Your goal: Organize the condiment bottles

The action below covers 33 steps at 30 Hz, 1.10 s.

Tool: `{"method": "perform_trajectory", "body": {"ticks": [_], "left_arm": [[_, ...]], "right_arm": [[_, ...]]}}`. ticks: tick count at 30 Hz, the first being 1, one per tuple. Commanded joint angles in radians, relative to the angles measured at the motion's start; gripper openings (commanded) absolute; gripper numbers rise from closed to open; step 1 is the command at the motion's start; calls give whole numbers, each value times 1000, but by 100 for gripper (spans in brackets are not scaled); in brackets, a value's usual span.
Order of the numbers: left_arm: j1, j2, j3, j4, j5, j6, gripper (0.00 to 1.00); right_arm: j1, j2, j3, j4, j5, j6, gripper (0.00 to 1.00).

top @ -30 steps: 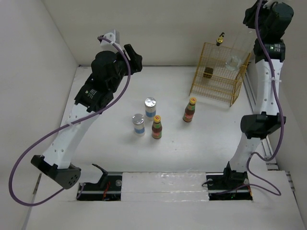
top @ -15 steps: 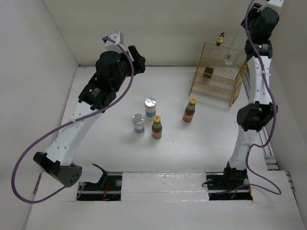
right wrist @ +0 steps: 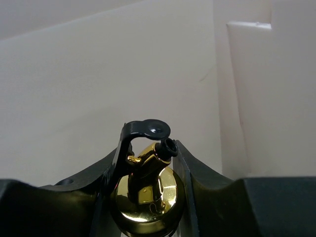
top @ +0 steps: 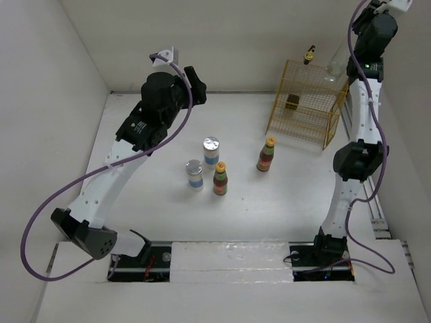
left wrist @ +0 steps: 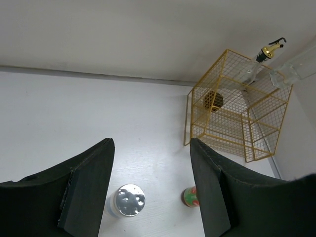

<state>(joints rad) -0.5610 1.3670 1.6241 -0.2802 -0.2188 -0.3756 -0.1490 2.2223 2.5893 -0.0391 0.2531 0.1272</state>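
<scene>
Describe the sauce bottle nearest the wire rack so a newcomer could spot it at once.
Start at the yellow wire rack at the far right of the table. Just off its near-left corner, toward the arms, stands a dark sauce bottle with a yellow cap. Its twin sits farther left, close beside two silver-lidded jars; this one stands alone.

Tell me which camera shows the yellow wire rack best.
Left wrist: the yellow wire rack appears whole and large, its grid distinct. Top external shows it whole but smaller, from above. Right wrist shows only the gold-spouted clear glass bottle in the right gripper.
</scene>
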Motion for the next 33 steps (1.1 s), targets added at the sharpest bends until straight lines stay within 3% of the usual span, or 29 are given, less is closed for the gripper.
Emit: {"method": "perform_trajectory", "body": {"ticks": [1,8,20,23,27,31,33], "left_arm": [[0,-6,3,18,-19,-5,59],[0,15,13,-30,-42,-5,59],[0,24,-53,-30,-63,-5,59],[0,24,-66,-30,-63,-16,59],[0,24,-66,-30,-44,-16,59],[0,14,-66,-21,-44,-16,60],[0,14,-66,-20,-44,-16,60]], "right_arm": [[-11,-15,37,185,31,0,0],[-11,-15,-50,208,31,0,0],[39,-131,-469,228,52,-21,0],[39,-141,-520,237,31,-21,4],[39,-141,-547,228,20,-21,21],[39,-165,-569,219,11,-21,68],[48,-176,-569,208,31,-21,75]]}}
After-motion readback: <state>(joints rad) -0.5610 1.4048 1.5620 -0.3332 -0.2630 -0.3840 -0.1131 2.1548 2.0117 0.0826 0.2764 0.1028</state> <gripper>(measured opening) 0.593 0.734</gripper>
